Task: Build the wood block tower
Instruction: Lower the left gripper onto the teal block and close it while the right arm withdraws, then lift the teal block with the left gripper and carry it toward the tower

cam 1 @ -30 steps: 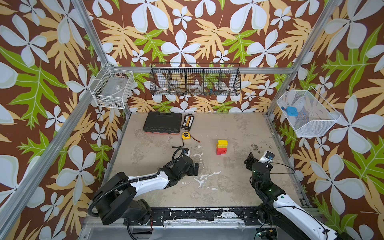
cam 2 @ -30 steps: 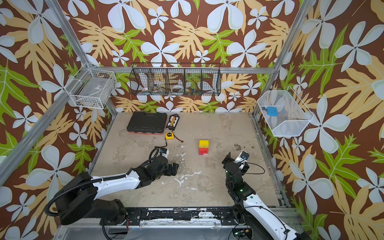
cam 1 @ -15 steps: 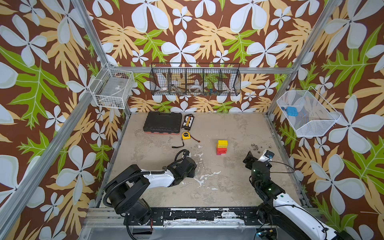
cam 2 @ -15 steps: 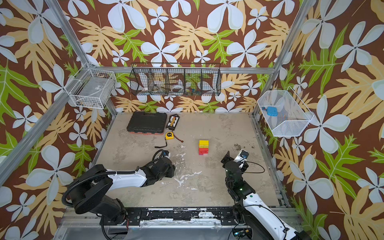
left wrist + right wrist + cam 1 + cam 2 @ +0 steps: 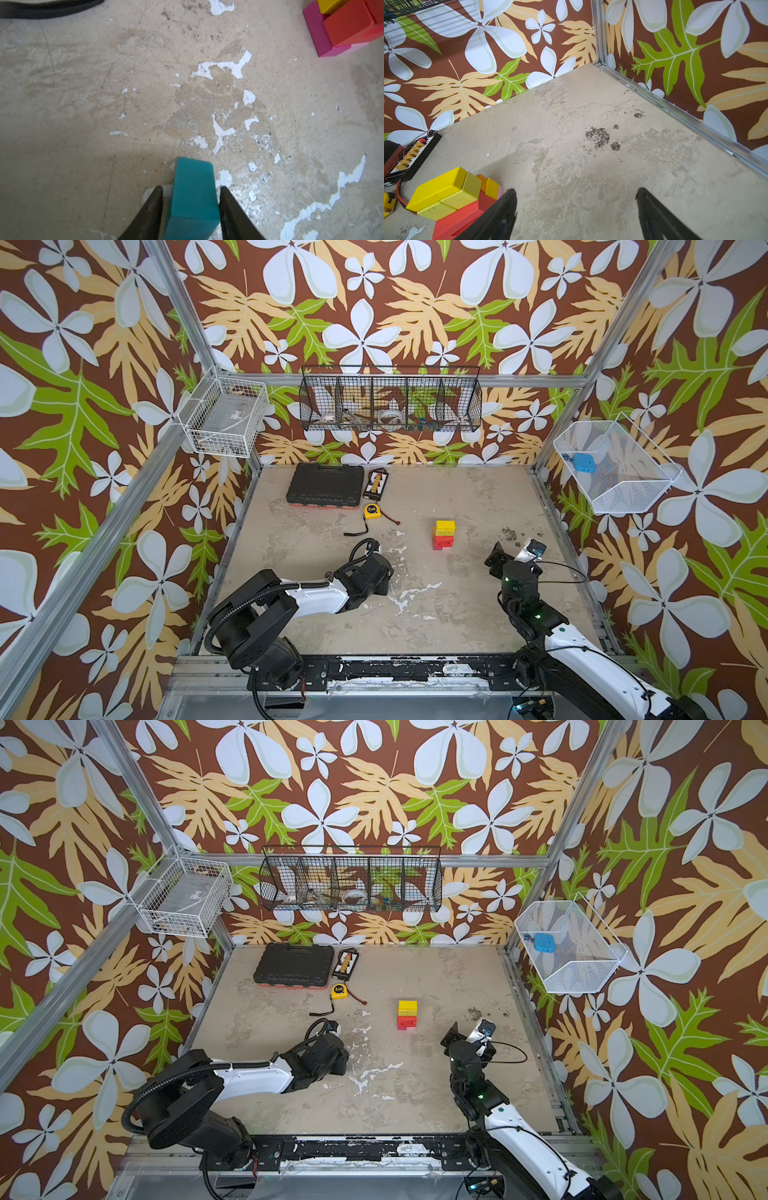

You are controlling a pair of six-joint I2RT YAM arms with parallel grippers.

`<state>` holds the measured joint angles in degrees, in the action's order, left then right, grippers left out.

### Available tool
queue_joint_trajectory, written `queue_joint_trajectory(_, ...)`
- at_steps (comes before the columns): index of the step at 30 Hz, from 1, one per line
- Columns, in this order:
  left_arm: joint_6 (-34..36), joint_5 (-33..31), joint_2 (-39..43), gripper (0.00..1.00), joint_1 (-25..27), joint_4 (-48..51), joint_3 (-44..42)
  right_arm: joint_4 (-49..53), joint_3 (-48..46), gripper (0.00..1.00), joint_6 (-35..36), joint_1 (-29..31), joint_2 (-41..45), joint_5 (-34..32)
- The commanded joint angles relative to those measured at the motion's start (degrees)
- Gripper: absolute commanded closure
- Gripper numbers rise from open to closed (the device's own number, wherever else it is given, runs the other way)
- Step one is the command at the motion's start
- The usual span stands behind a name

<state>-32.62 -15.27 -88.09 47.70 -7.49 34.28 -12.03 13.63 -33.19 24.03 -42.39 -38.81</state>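
Left fingers (image 5: 152,212) are closing on the teal block (image 5: 194,197), one by each side face; not gripping it yet. The block is apart from the tower (image 5: 444,535), on its left-arm side. Resting on the counter (image 5: 457,614) or just off it: cannot tell. Right fingers (image 5: 500,214) are spread wide, empty, just beside the tower.

Risks:
- The pinch could be marginal, so the block may twist or slip when carried.
- The tower's top layer is separate yellow pieces, so a sideways nudge at set-down could shift them.
- The right fingers sit close enough to clip the stack.

Writing: none legible. The label on the tape measure (image 5: 371,511), apart from the tower, is too small to read.
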Motion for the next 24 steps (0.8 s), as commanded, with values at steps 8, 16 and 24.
queue_joint_trajectory(8,1.90,-2.52,-0.91,0.56,0.67,1.66,1.13,-1.17,0.35,0.10,-0.21,-0.03,-0.22,0.18)
queue_joint_trajectory(16,2.22,-3.74,-3.02,0.66,1.73,2.17,2.51,-0.76,0.35,0.10,-0.21,-0.06,0.03,0.40)
queue_joint_trajectory(24,2.10,-4.17,-1.78,0.77,2.21,3.02,3.57,18.50,10.17,0.01,-9.64,-0.04,5.62,11.81)
